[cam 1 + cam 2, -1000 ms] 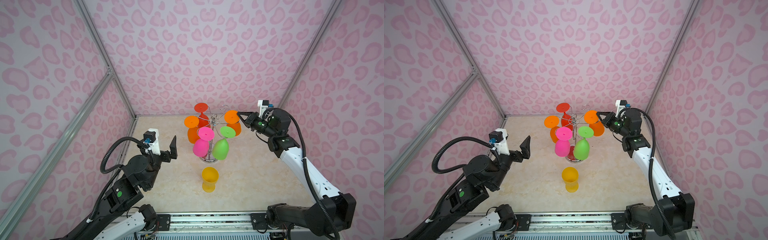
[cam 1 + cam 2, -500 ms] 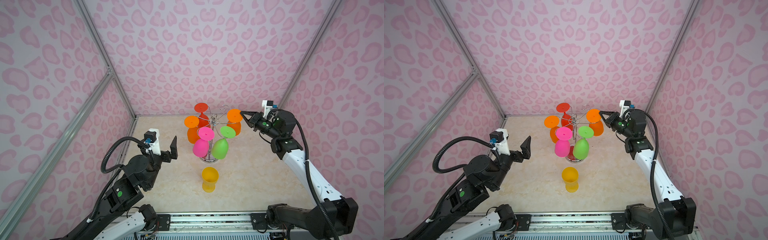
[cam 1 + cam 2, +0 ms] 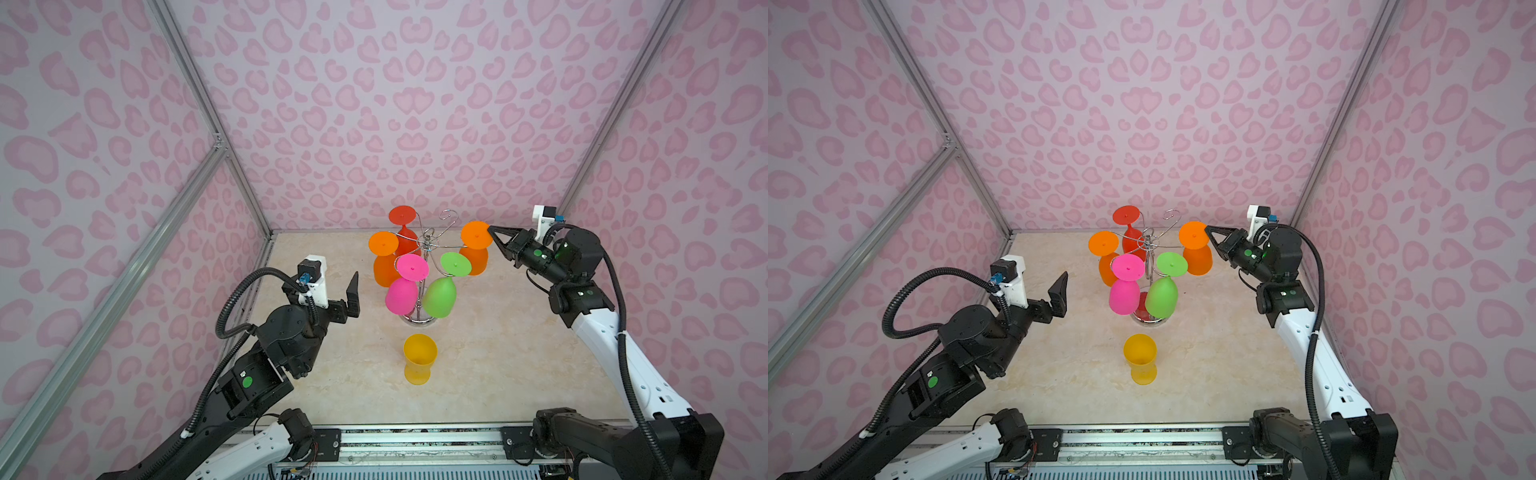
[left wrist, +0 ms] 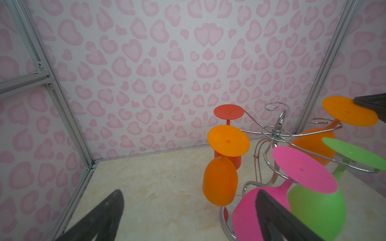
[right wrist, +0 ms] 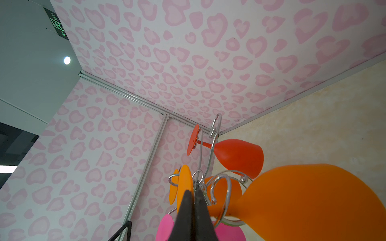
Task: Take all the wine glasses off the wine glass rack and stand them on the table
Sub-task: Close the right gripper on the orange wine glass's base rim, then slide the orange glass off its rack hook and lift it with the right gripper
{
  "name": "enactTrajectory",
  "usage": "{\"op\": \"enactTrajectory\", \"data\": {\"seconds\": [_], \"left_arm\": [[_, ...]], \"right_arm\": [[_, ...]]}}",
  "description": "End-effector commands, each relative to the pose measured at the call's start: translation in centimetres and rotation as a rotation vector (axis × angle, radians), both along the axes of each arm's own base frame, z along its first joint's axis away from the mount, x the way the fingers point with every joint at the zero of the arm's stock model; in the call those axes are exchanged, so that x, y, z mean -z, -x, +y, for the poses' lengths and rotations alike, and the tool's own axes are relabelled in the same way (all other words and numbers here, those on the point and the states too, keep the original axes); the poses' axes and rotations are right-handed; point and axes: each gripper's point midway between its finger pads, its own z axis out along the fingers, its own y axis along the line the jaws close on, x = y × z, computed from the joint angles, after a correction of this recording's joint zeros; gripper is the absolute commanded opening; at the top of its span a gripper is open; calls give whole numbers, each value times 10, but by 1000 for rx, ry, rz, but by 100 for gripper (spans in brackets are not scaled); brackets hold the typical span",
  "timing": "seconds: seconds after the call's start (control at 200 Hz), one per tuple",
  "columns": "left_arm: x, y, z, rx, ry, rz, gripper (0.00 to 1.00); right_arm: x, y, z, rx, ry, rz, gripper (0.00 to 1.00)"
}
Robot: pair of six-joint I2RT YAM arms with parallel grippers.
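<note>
At the far middle of the marble table [image 3: 519,353], in both top views, stands the wine glass rack [image 3: 427,241]. 5 glasses hang bowl-down from its arms: a red glass [image 3: 402,218] at the far side, an orange glass [image 3: 384,270] on the left, a pink glass [image 3: 401,296] and a green glass [image 3: 439,297] on the near side, and the orange wine glass [image 3: 473,261] on the right. A yellow glass [image 3: 419,361] stands upright just near of the rack. The right gripper [image 3: 491,228] reaches in from the right, jaws pressed together, its tip at the rim of the orange wine glass's foot. The left gripper [image 3: 340,305] hovers to the left, well apart from the rack, jaws spread wide, holding nothing.

From the left wrist, 2 spread fingers [image 4: 98,219] frame the table, the pink glass behind 1 of them.

From the right wrist, the closed fingers [image 5: 184,215] sit beside the orange foot, seen edge-on; whether they touch it I cannot tell.
</note>
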Motion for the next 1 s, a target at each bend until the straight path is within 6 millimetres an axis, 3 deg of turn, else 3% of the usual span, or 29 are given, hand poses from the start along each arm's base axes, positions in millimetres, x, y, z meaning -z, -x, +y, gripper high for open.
{"op": "enactTrajectory", "data": {"seconds": [0.0, 0.495, 0.995], "left_arm": [[-11, 0, -1, 4, 25, -30, 100], [-8, 0, 0, 1, 27, -25, 100], [-9, 5, 8, -7, 38, -27, 100]], "right_arm": [[-7, 5, 3, -23, -11, -26, 0], [-3, 2, 33, -83, -18, -24, 0], [3, -34, 47, -100, -11, -15, 0]]}}
